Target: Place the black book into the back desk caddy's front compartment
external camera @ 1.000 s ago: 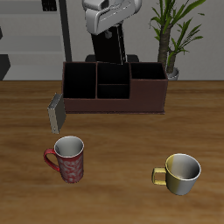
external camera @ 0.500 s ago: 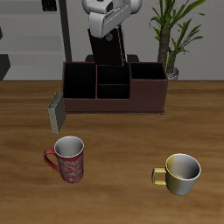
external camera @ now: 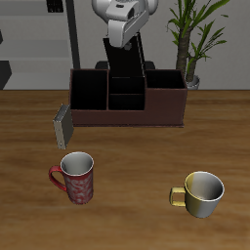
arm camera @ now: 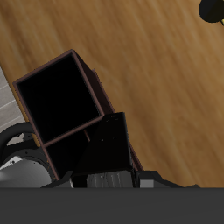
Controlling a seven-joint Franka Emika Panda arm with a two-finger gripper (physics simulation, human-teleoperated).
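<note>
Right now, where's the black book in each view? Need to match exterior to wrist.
Exterior view: the black book hangs upright under the gripper, over the middle cells of the back desk caddy.
Wrist view: the black book is the dark slab right at the gripper, beside an open caddy cell.
Shared landmark: the caddy's reddish-brown rim.

Caddy cells [external camera: 125, 91] open from above

Wood-grain table [external camera: 137, 156] fills the foreground under even light. Behind its far edge, a potted plant [external camera: 195, 34] stands in one back corner; dark shelving [external camera: 4, 70] shows opposite, and a pale wall [external camera: 39, 29] closes the room.
</note>
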